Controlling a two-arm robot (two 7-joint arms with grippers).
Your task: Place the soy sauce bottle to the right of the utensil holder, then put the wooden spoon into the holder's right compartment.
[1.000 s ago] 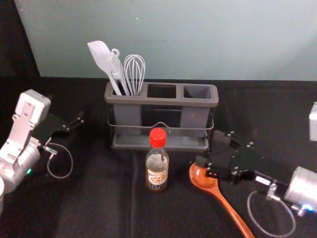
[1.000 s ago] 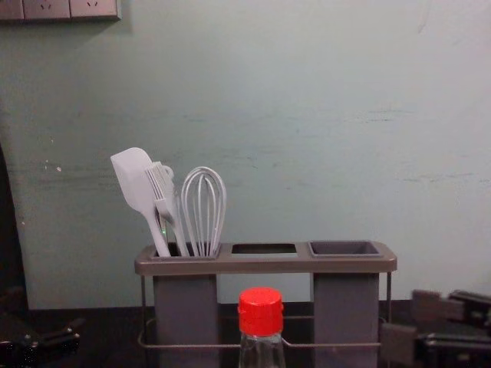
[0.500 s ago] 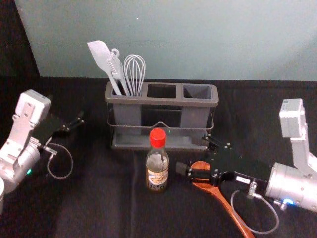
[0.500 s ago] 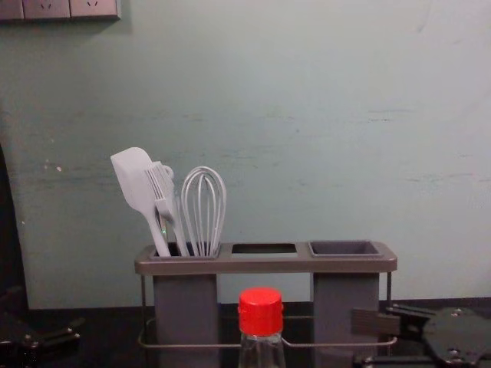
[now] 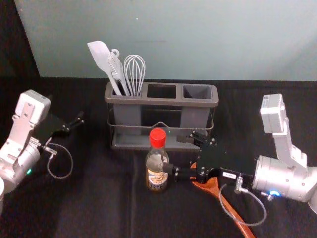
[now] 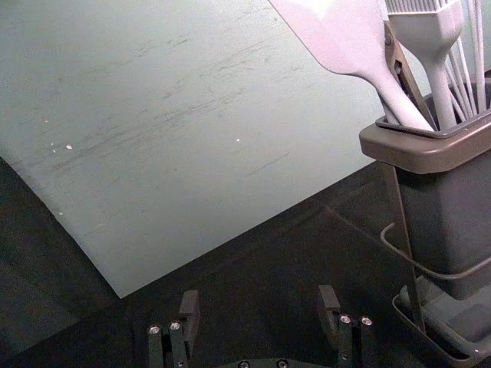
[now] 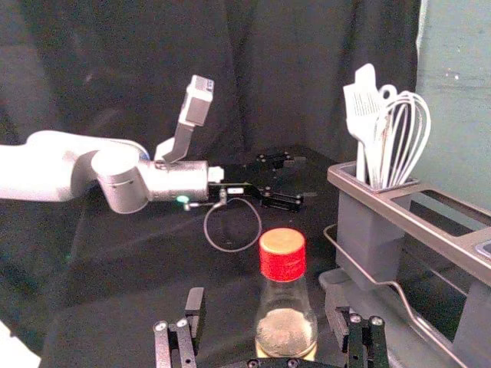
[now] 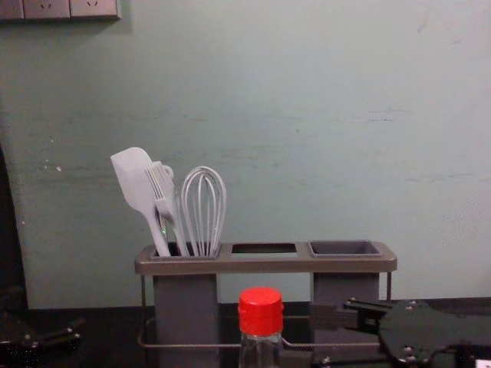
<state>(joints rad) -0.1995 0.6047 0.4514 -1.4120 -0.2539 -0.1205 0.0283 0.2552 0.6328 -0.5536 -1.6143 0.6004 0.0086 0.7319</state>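
Observation:
The soy sauce bottle [image 5: 157, 166], red-capped and upright, stands in front of the utensil holder [image 5: 161, 101]. My right gripper [image 5: 174, 154] is open just right of the bottle, its fingers pointing at it. In the right wrist view the bottle [image 7: 284, 307] is seen between the fingertips of that gripper [image 7: 265, 307]. The wooden spoon [image 5: 225, 202] lies on the table, its bowl partly hidden under the right gripper. At the left, my left gripper [image 5: 74, 126] is parked; in its wrist view the gripper [image 6: 259, 307] stands open with nothing between its fingers.
A white spatula [image 5: 101, 57], a brush and a whisk [image 5: 134, 72] stand in the holder's left compartment and rise above its rim. A wall [image 5: 198, 39] is behind the black-covered table [image 5: 89, 198].
My right gripper has moved leftward across the spoon's bowl to the bottle's right side, staying open. The left arm, bottle, spoon and holder have stayed put.

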